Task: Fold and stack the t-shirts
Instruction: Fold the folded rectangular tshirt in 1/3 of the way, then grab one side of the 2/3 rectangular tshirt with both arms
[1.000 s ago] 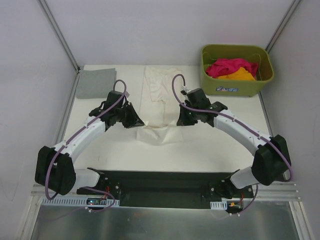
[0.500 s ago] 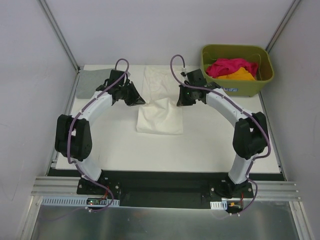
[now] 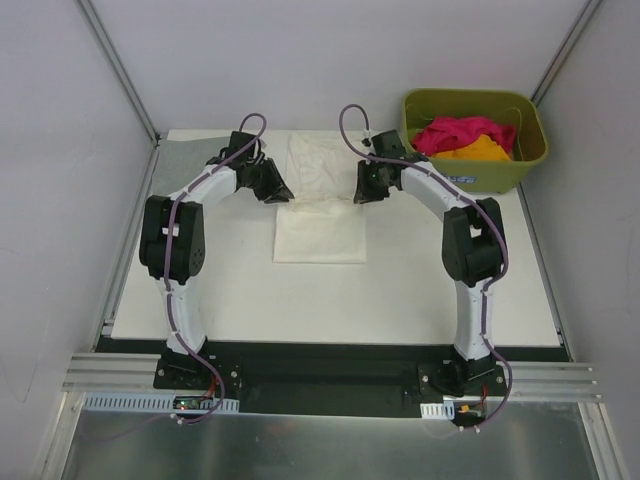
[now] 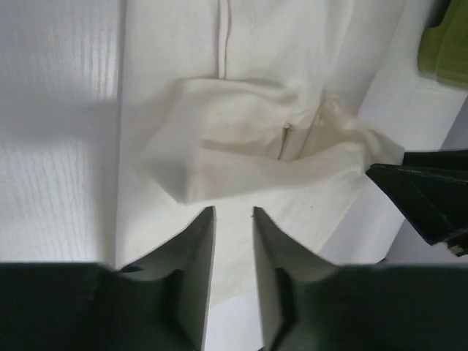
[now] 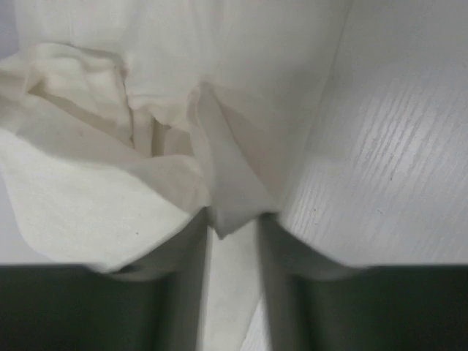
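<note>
**Change over the last second:** both arms have reached farther out, laying down the fold of the cream-white t-shirt [image 3: 320,238] and letting it go. The doubled panel now lies flat, between the two pincers and nearer than them.

**Setting:** white tabletop [image 3: 230,290], enclosed by pale grey walls.

**Left to right:**
- The grey t-shirt [image 3: 172,158] lies left of the left pincer [image 3: 280,193].
- The left pincer's fingers [image 4: 196,248] are narrowly spread above the cloth and grip nothing.
- The right pincer [image 3: 361,193] has its fingers [image 5: 186,248] slightly parted with a point of cloth between the tips. It is not clamped.
- Right of that pincer, the olive basket [image 3: 425,170] holds the pink t-shirt [image 3: 455,132] and the orange t-shirt [image 3: 482,150].

**Pose:** both arms are stretched forward, with the pincers angled inward.
</note>
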You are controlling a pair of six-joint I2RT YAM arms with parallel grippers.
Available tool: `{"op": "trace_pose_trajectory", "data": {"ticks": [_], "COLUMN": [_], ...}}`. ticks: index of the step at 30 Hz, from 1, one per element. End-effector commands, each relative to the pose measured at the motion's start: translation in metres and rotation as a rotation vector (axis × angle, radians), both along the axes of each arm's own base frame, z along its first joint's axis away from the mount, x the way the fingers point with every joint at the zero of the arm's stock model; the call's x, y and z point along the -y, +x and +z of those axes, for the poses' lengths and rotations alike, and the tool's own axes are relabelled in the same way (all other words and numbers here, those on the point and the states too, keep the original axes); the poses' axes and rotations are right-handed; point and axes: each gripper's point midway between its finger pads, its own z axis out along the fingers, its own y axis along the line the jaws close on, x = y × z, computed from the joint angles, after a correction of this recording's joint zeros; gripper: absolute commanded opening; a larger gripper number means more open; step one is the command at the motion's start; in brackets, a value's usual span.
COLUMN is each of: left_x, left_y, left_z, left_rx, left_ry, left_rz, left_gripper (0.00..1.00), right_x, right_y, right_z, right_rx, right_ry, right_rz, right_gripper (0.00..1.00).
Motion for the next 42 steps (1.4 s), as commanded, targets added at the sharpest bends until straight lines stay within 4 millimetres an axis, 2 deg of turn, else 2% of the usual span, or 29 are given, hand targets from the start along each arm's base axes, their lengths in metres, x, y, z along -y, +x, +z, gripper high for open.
{"op": "trace_pose_trajectory", "data": {"ticks": [1, 2, 3, 4, 5, 6, 7, 8, 9, 10, 11, 12, 13, 14, 15, 16, 17, 18, 19, 21, 22, 26, 27, 28, 30, 35, 36, 42], "left_x": [0.003, 0.003, 0.003, 0.002, 0.002, 0.001, -0.002, -0.003, -0.005, -0.009, -0.012, -0.015, -0.019, -0.024, -0.028, -0.032, -0.035, -0.038, -0.041, -0.045, -0.047, -0.047, -0.048, -0.047, -0.049, -0.054, -0.055, -0.058], "left_y": [0.017, 0.016, 0.015, 0.010, 0.008, 0.003, -0.003, -0.007, -0.013, -0.022, -0.027, -0.034, -0.045, -0.050, -0.058, -0.068, -0.074, -0.080, -0.090, -0.101, -0.110, -0.132, -0.140, -0.144, -0.156, -0.178, -0.184, -0.205], "left_z": [0.021, 0.023, 0.032, 0.034, 0.038, 0.051, 0.049, 0.052, 0.068, 0.062, 0.065, 0.080, 0.071, 0.073, 0.084, 0.075, 0.075, 0.083, 0.075, 0.077, 0.068, 0.060, 0.052, 0.049, 0.042, 0.031, 0.023, 0.001], "left_rx": [0.060, 0.062, 0.079, 0.075, 0.083, 0.109, 0.103, 0.109, 0.144, 0.128, 0.137, 0.175, 0.153, 0.163, 0.195, 0.178, 0.183, 0.211, 0.191, 0.200, 0.175, 0.148, 0.124, 0.115, 0.096, 0.071, 0.047, -0.023], "left_ry": [-0.025, -0.028, -0.034, -0.034, -0.036, -0.037, -0.028, -0.025, -0.025, -0.015, -0.001, -0.001, 0.013, 0.028, 0.035, 0.051, 0.060, 0.066, 0.075, 0.076, 0.079, 0.058, 0.057, 0.051, 0.051, 0.057, 0.059, 0.065], "left_rz": [-0.014, -0.014, -0.015, -0.012, -0.014, -0.016, -0.013, -0.012, -0.010, -0.004, 0.009, 0.015, 0.022, 0.034, 0.043, 0.049, 0.054, 0.063, 0.066, 0.075, 0.077, 0.076, 0.076, 0.071, 0.075, 0.075, 0.076, 0.089], "left_gripper": [0.39, 0.66, 0.74, 0.93, 0.99, 0.99, 0.99, 0.99, 0.99, 0.99, 0.99, 0.99, 0.99, 0.99, 0.99, 0.99, 0.99, 0.99, 0.99, 0.99, 0.99, 1.00, 0.99, 0.99, 0.99, 0.99, 1.00, 0.99], "right_x": [-0.003, -0.005, -0.005, -0.004, -0.004, -0.006, -0.004, -0.003, -0.005, -0.002, -0.001, -0.003, -0.003, 0.002, 0.001, 0.002, 0.005, 0.002, 0.001, -0.001, -0.001, -0.004, -0.008, -0.010, -0.013, -0.005, -0.004, 0.004], "right_y": [0.014, 0.013, 0.008, 0.006, 0.001, -0.006, -0.017, -0.023, -0.031, -0.044, -0.052, -0.062, -0.069, -0.081, -0.088, -0.093, -0.104, -0.110, -0.115, -0.129, -0.133, -0.150, -0.158, -0.162, -0.170, -0.187, -0.190, -0.204], "right_z": [0.016, 0.020, 0.020, 0.028, 0.032, 0.035, 0.044, 0.047, 0.048, 0.043, 0.058, 0.062, 0.064, 0.069, 0.069, 0.070, 0.070, 0.072, 0.073, 0.075, 0.075, 0.081, 0.077, 0.082, 0.080, 0.071, 0.069, 0.058], "right_rx": [0.049, 0.052, 0.039, 0.049, 0.045, 0.049, 0.062, 0.070, 0.087, 0.077, 0.109, 0.123, 0.128, 0.136, 0.148, 0.149, 0.150, 0.156, 0.159, 0.164, 0.162, 0.180, 0.170, 0.185, 0.181, 0.166, 0.167, 0.148], "right_ry": [-0.001, -0.001, -0.004, 0.002, 0.000, -0.011, -0.018, -0.033, -0.061, -0.086, -0.091, -0.113, -0.122, -0.130, -0.147, -0.149, -0.149, -0.142, -0.138, -0.127, -0.124, -0.101, -0.090, -0.075, -0.068, -0.074, -0.074, -0.074], "right_rz": [0.044, 0.054, 0.063, 0.068, 0.072, 0.094, 0.101, 0.107, 0.127, 0.137, 0.138, 0.146, 0.151, 0.148, 0.146, 0.136, 0.136, 0.145, 0.148, 0.149, 0.150, 0.168, 0.189, 0.198, 0.221, 0.224, 0.227, 0.233], "right_gripper": [0.51, 0.60, 0.66, 0.74, 0.81, 0.93, 0.97, 0.97, 0.97, 0.97, 0.97, 0.97, 0.97, 0.97, 0.97, 0.97, 0.97, 0.97, 0.97, 0.97, 0.97, 0.97, 0.97, 0.97, 0.97, 0.97, 0.97, 0.97]}}
